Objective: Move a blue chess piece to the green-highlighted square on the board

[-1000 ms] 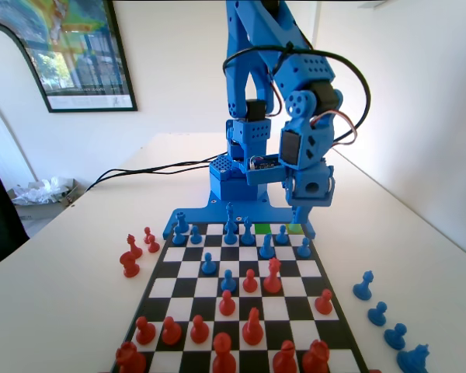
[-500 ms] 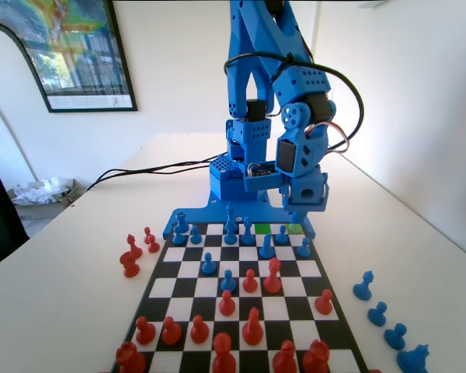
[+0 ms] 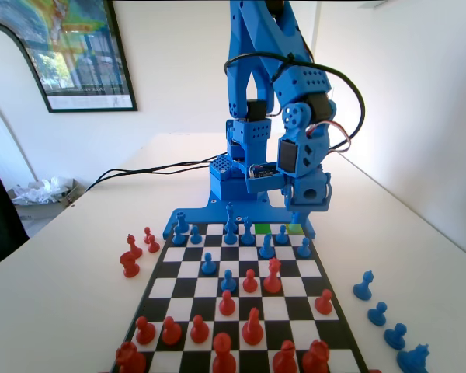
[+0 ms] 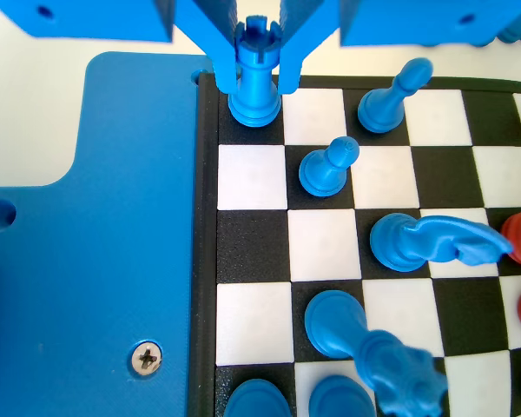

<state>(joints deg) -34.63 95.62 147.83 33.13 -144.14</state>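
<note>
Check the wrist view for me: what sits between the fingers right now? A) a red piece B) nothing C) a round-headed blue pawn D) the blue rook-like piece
D: in the wrist view the blue chess piece, with its notched flat top, stands between the two fingers on a black corner square of the board.

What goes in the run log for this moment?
end effector: straddling blue chess piece | grip: unclear | green-highlighted square: empty

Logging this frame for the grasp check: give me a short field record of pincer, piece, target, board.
pincer: the pincer is low at the board's corner by the blue base, jaws on either side of the blue chess piece
piece base: seems to rest on a black corner square of the board
target: the green-highlighted square is in the back row, unoccupied
neighbours: a blue pawn diagonally adjacent
</note>
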